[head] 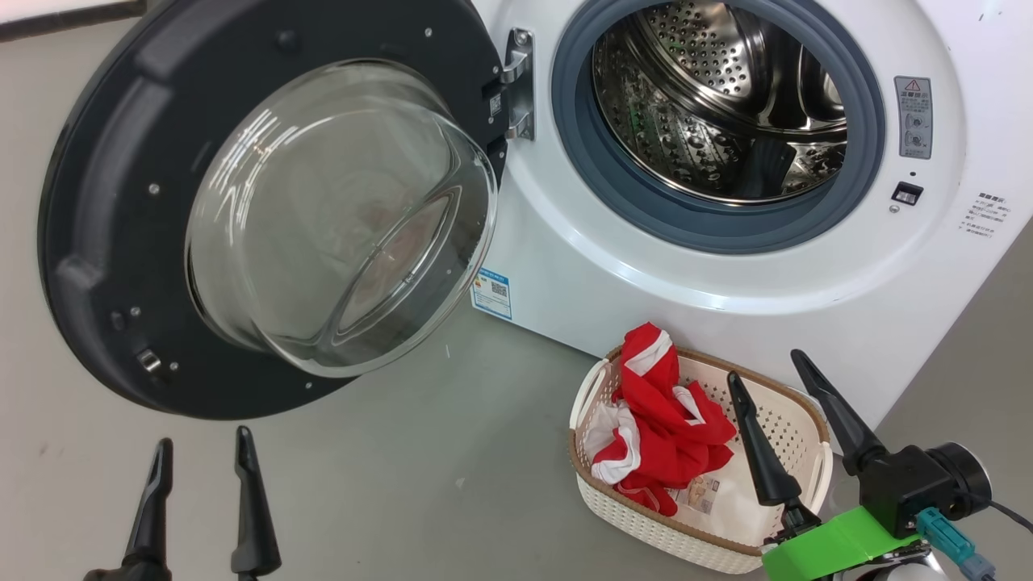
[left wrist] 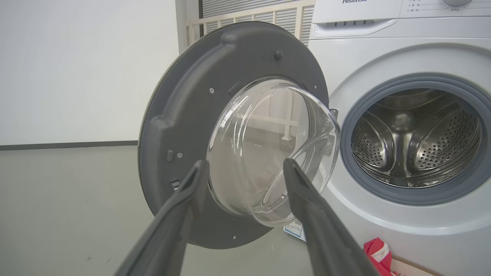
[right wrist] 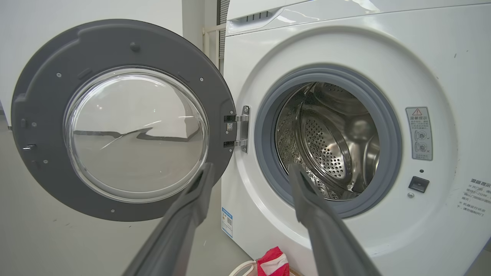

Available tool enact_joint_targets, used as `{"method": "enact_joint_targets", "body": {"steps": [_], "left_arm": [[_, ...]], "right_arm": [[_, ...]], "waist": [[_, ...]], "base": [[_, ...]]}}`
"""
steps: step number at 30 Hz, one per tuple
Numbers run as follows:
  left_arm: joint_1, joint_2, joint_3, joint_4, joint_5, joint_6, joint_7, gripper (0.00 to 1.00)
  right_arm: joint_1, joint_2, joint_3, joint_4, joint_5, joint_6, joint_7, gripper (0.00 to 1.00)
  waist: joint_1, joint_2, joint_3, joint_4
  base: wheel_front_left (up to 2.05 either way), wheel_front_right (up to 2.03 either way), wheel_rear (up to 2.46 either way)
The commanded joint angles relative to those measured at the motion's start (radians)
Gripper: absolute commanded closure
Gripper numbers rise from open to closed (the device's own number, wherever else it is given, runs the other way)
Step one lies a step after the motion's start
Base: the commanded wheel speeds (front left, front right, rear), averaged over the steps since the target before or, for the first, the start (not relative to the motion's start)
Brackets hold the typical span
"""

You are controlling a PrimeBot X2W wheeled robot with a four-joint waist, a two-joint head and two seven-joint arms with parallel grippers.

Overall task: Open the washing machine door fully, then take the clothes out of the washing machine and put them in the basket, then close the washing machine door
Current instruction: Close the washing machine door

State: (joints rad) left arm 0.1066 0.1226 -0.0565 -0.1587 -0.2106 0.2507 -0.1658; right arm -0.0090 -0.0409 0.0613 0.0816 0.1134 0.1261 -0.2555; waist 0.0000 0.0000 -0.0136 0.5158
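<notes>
Grey inner face of washing machine door (head: pixel 266 218) points outward, wide open; left claw (head: pixel 203 437), right claw (head: pixel 765 365) released

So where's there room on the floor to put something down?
The bare floor between the door and the basket is free, to the right of the left gripper. It's crowded at the basket: red clothes fill its left half, and the right gripper hangs over the right half.

Clothes (head: pixel 658 420) lie in basket (head: pixel 646 516) before washing machine (head: pixel 646 274).
</notes>
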Motion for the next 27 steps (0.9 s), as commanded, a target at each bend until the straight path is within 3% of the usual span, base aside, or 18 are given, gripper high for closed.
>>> {"method": "enact_joint_targets", "body": {"steps": [1, 2, 3, 4, 5, 11, 17, 23, 27], "left_arm": [[-0.014, 0.01, 0.036, -0.032, -0.001, 0.01, -0.008, 0.0], [-0.014, 0.012, 0.035, -0.031, 0.002, 0.01, -0.007, 0.35], [-0.014, 0.015, 0.034, -0.03, 0.005, 0.011, -0.005, 0.94], [-0.014, 0.015, 0.034, -0.03, 0.005, 0.011, -0.005, 0.94], [-0.016, 0.016, 0.034, -0.029, 0.006, 0.012, -0.004, 1.0], [-0.061, 0.018, 0.068, -0.059, -0.009, 0.012, -0.066, 1.0], [-0.149, 0.035, 0.168, -0.07, -0.056, -0.009, -0.094, 1.0], [-0.321, 0.022, 0.306, 0.007, -0.248, -0.08, -0.096, 1.0], [-0.451, 0.054, 0.373, 0.104, -0.349, -0.12, -0.096, 1.0]], "right_arm": [[-0.046, -0.009, 0.025, -0.02, 0.002, 0.005, -0.006, 0.0], [-0.045, -0.009, 0.026, -0.02, 0.002, 0.005, -0.006, 0.0], [-0.045, -0.009, 0.025, -0.019, 0.002, 0.005, -0.006, 0.0], [-0.045, -0.009, 0.025, -0.019, 0.002, 0.005, -0.006, 0.0], [-0.044, -0.009, 0.025, -0.019, 0.002, 0.005, -0.006, 0.0], [-0.035, -0.009, 0.013, -0.019, 0.01, 0.005, -0.006, 0.0], [-0.026, -0.009, 0.007, -0.022, 0.016, 0.005, -0.006, 0.0], [-0.018, -0.009, 0.003, -0.022, 0.01, 0.005, -0.006, 0.0], [-0.01, -0.009, 0.004, -0.021, 0.008, 0.005, -0.006, 0.0]], "waist": [[0.0, 0.0, 0.0, 0.0], [0.0, 0.0, 0.0, -0.001], [0.0, 0.0, 0.0, -0.001], [0.0, 0.0, 0.0, -0.001], [0.0, 0.0, 0.0, -0.002], [0.0, 0.0, -0.009, -0.006], [0.0, 0.0, -0.019, -0.013], [0.0, 0.0, -0.022, -0.021], [0.0, 0.0, -0.026, -0.028]], "base": [[0.0, 0.0, 0.0], [0.0, 0.0, 0.0], [0.0, 0.0, 0.0], [0.0, 0.0, 0.0], [0.0, 0.0, 0.0], [0.0, 0.0, 0.0], [0.0, 0.0, 0.0], [0.0, 0.0, 0.0], [0.0, 0.0, 0.0]]}}
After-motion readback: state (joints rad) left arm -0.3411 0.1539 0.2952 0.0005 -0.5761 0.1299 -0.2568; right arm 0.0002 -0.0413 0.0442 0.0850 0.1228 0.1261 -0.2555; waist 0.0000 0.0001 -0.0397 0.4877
